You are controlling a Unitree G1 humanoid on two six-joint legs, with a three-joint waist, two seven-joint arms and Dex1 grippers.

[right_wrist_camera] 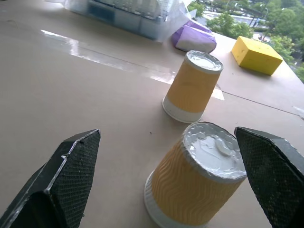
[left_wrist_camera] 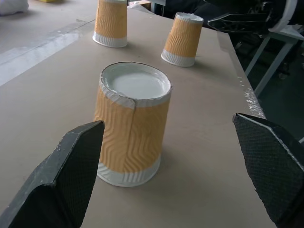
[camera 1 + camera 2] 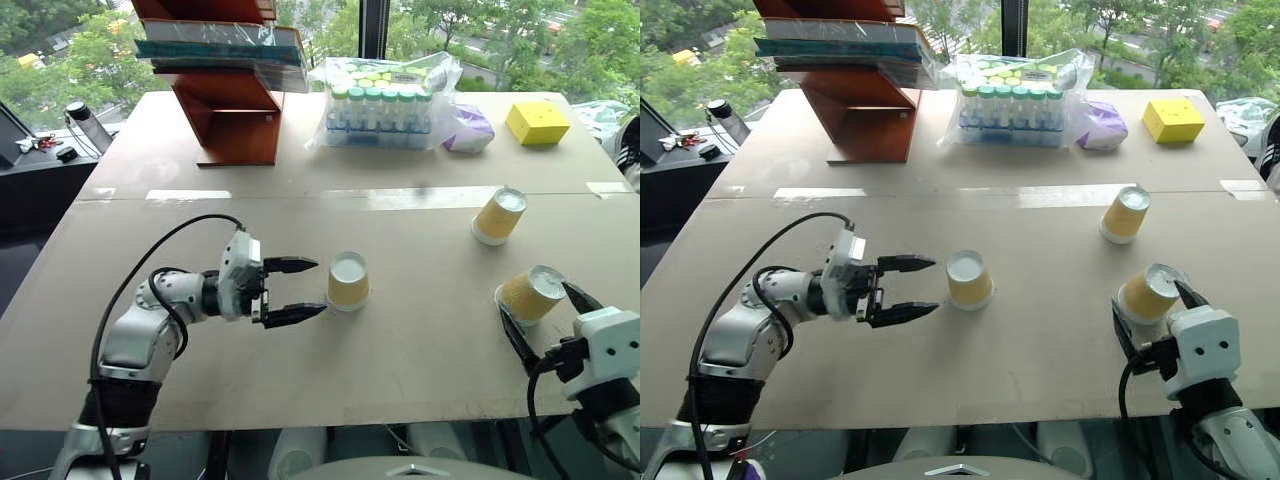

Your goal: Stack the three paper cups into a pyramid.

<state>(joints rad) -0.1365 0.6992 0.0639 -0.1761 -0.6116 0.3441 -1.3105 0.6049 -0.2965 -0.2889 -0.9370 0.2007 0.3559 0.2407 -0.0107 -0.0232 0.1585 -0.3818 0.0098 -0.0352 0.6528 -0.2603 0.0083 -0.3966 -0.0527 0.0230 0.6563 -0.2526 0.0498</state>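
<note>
Three paper cups, yellow and ribbed, stand upside down and apart on the brown table point(image 3: 420, 350). One cup point(image 3: 349, 281) is at the centre, with my left gripper point(image 3: 300, 290) open just to its left and pointing at it; its fingertips point(image 2: 80, 152) stop short of the cup point(image 2: 133, 128). A second cup point(image 3: 531, 294) stands near the right front, in line with the gap of my open right gripper point(image 3: 548, 320), whose fingers point(image 1: 71, 166) flank it without touching. The third cup point(image 3: 499, 215) stands farther back on the right. No cup rests on another.
At the back of the table are a brown wooden rack point(image 3: 230, 110) holding flat packets, a plastic bag of capped tubes point(image 3: 385, 105), a purple and white packet point(image 3: 468, 130) and a yellow box point(image 3: 537, 122). The table's front edge runs close to both arms.
</note>
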